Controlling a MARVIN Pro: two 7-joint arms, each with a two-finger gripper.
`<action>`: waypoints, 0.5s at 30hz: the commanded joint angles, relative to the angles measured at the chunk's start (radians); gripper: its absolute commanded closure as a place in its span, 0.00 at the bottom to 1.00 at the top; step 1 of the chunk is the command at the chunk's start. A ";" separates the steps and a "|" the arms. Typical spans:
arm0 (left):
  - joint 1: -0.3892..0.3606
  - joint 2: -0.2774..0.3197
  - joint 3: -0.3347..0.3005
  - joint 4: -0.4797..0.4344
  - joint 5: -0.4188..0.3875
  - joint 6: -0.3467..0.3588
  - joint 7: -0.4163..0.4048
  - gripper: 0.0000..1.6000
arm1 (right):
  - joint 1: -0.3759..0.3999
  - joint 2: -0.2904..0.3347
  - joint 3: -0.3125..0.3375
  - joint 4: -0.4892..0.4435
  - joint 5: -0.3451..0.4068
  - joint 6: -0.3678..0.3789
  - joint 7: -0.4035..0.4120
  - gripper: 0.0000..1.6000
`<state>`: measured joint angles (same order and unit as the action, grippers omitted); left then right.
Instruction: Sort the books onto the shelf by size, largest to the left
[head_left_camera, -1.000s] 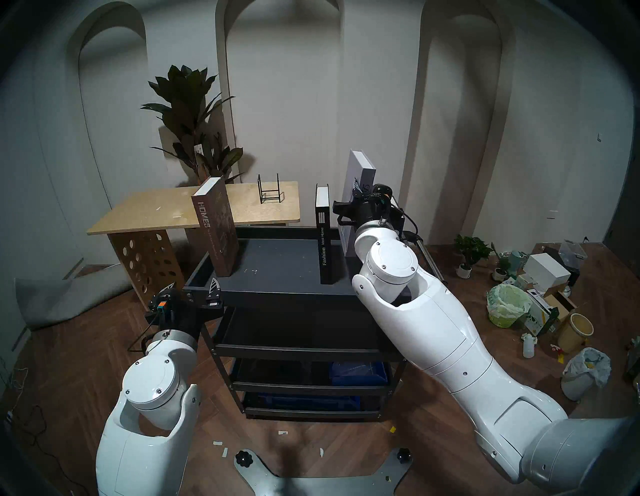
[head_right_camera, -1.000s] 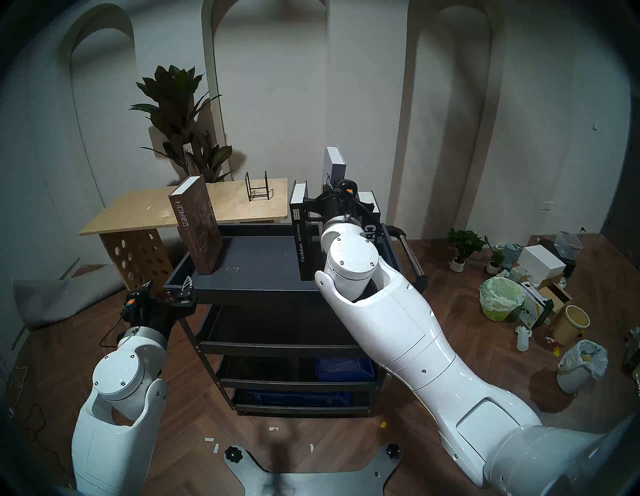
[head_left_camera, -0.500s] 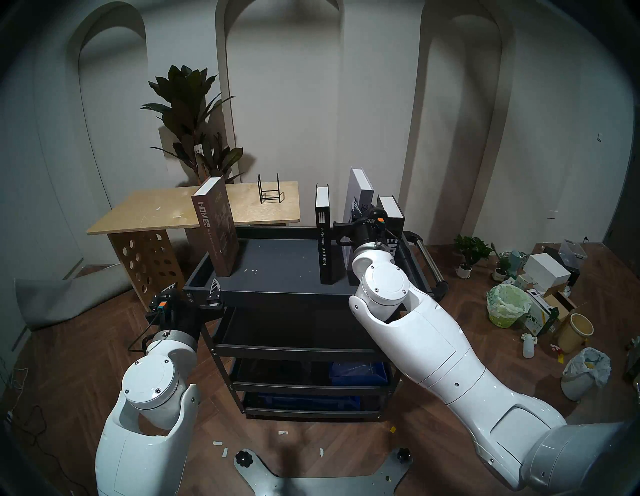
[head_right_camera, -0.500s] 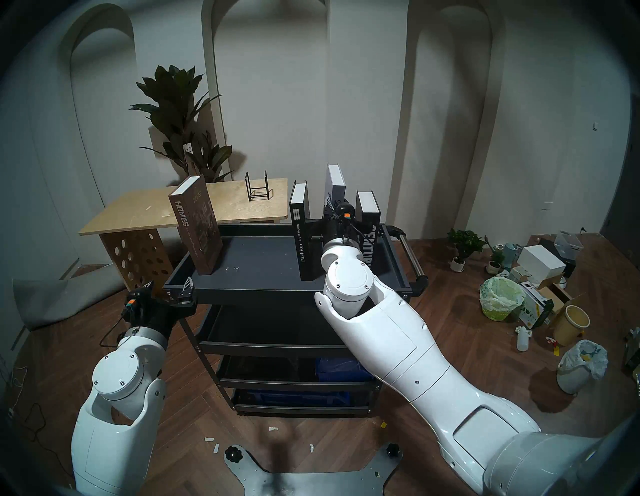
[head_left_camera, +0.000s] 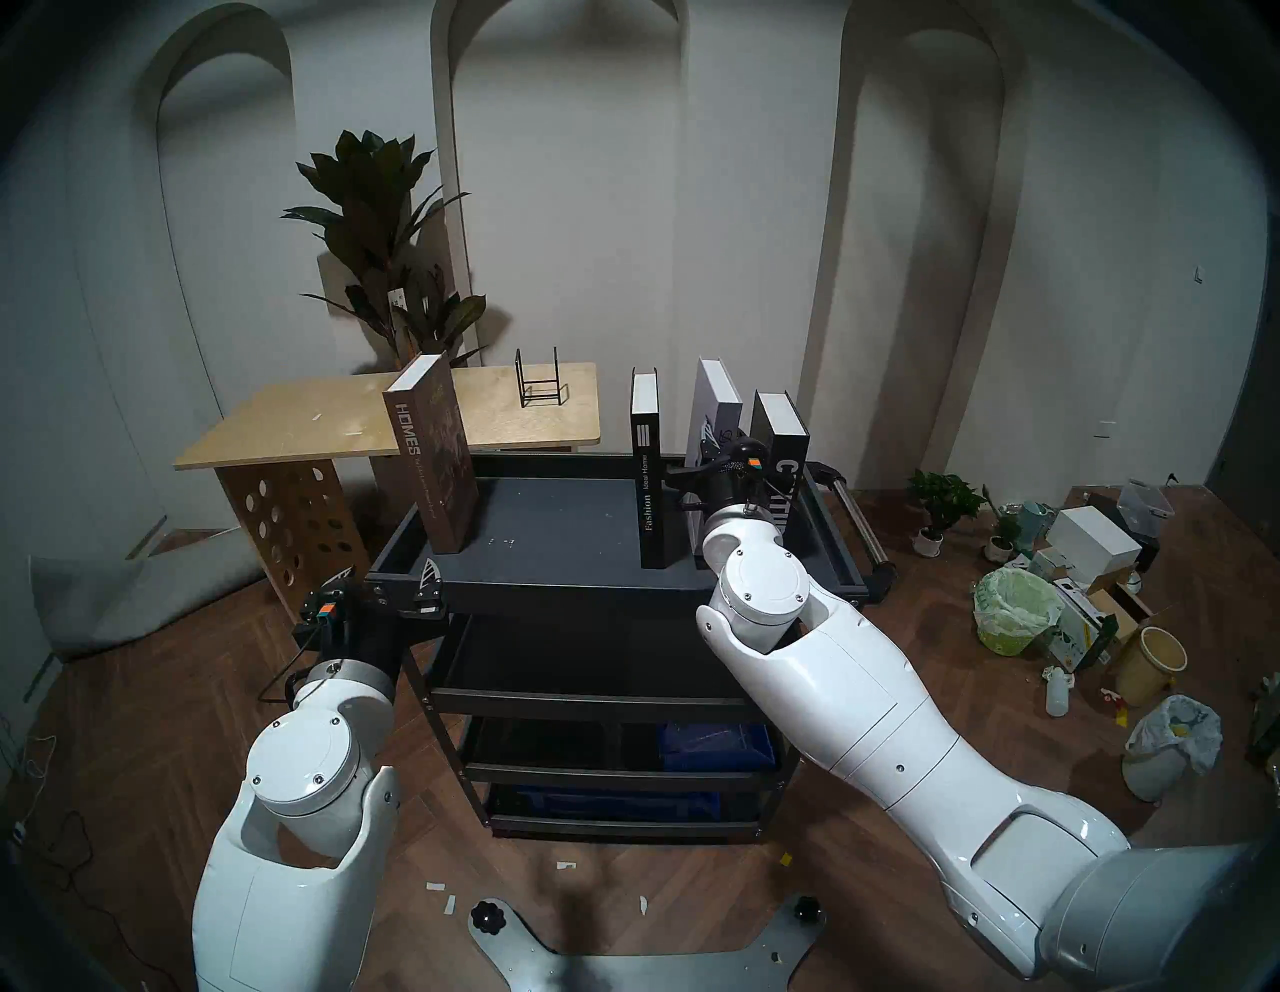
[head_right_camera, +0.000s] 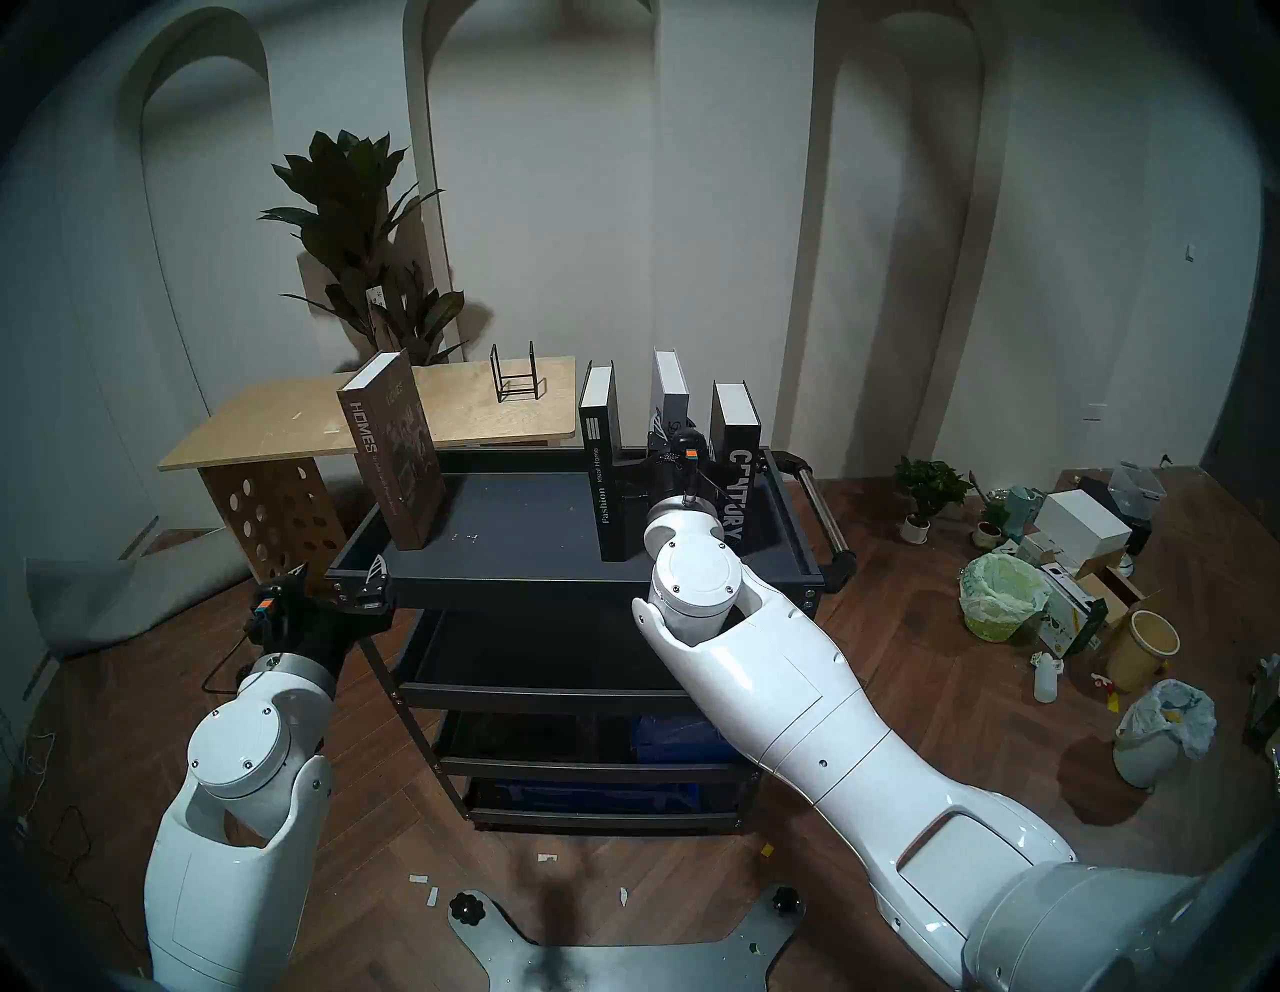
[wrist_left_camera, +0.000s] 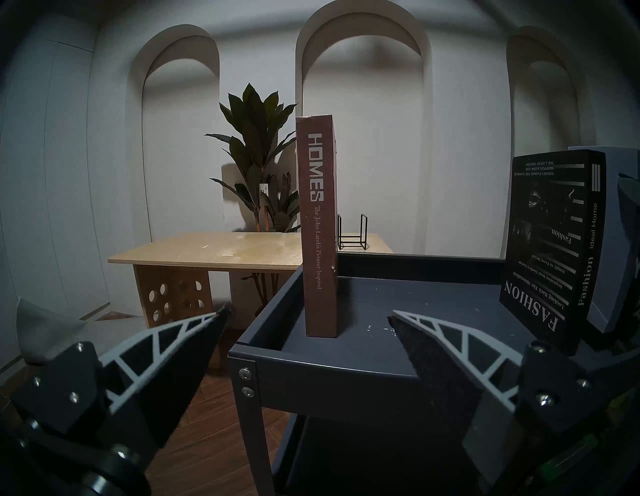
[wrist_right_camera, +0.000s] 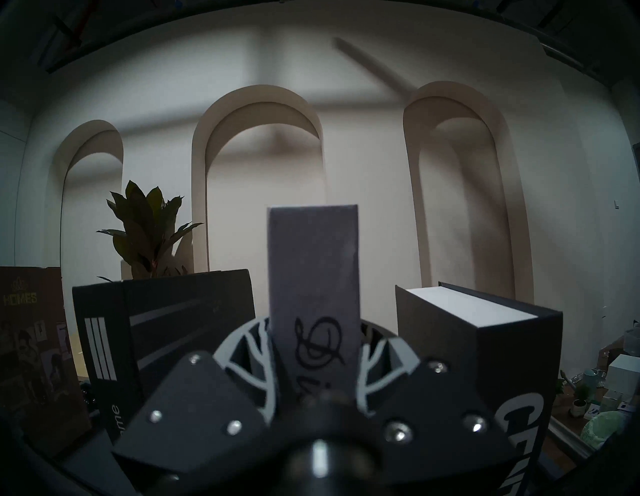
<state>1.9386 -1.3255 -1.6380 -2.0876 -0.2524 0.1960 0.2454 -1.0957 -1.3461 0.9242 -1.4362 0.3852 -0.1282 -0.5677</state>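
Head stereo left: four hardcovers upright on the dark grey top tray (head_left_camera: 568, 533) of a four-tier cart. Tall brown "HOMES" book (head_left_camera: 433, 457) at the tray's left rim, spine toward the front edge, well apart from the rest. Slim black "Fashion Ideal Home" book (head_left_camera: 647, 485) right of the tray's middle, foot near the front rim. Thick black "CENTURY" book (head_left_camera: 779, 422) by the right rim, next to the cart's side handle (head_left_camera: 859, 512). Grey "Discontent" book (head_left_camera: 720, 395) between those two black ones, close to each, top edge higher than both.

Right wrist view: right gripper (wrist_right_camera: 317, 343) clenched on the grey book's spine, one finger pressed to each cover, handwritten title showing between them. Foot of that book hidden behind the wrist in both head views, so possibly on the tray, possibly just above it; cannot tell.

Left wrist view: left gripper (head_left_camera: 386, 573) spread wide and gripping nothing, held level at the tray's front-left corner, just short of the rim, with the "HOMES" spine straight ahead between the fingers.

Behind the cart's back-left corner, a light plywood table (head_left_camera: 312, 415) carrying a small black wire rack (head_left_camera: 540, 388); beyond it a tall leafy plant (head_left_camera: 388, 235) against the arched wall.
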 joint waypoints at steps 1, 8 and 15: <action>-0.023 -0.002 -0.002 -0.008 -0.005 -0.001 0.000 0.00 | 0.030 -0.025 0.000 0.010 -0.017 -0.020 -0.014 1.00; -0.030 0.000 -0.003 -0.001 -0.011 0.000 -0.004 0.00 | 0.029 -0.029 -0.001 0.034 -0.019 -0.026 -0.016 1.00; -0.034 0.003 -0.001 0.003 -0.013 0.001 -0.003 0.00 | 0.030 -0.031 -0.001 0.044 -0.007 -0.013 -0.018 1.00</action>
<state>1.9237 -1.3249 -1.6398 -2.0708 -0.2652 0.1968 0.2440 -1.0879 -1.3633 0.9195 -1.3851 0.3739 -0.1390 -0.5894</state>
